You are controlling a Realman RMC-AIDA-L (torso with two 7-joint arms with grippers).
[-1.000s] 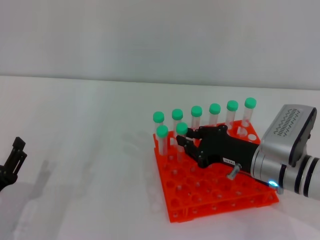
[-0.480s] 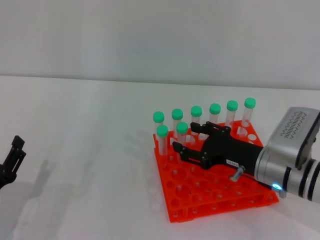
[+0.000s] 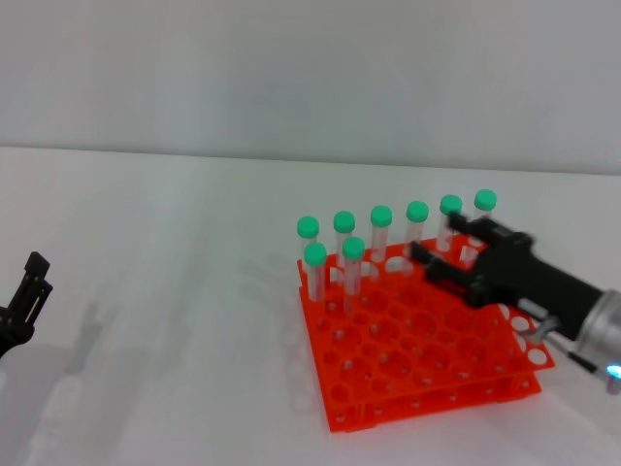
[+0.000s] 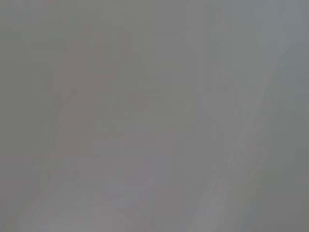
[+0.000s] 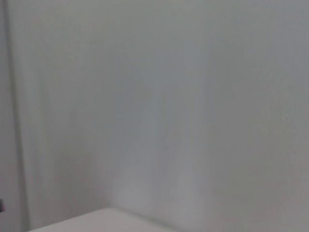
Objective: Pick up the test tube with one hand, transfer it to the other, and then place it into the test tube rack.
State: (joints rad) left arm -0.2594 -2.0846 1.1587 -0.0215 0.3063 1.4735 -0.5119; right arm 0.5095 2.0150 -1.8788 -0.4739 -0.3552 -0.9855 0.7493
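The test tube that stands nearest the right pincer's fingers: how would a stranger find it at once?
Find the orange-red test tube rack on the white table. Six green-capped tubes line its far edge. Take the second from the right end: the open right pincer reaches in just beside it.

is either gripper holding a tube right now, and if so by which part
Nothing is held. The right gripper is open over the test tube rack, its fingers empty beside the back-row tubes. The left gripper sits empty at the table's far left.
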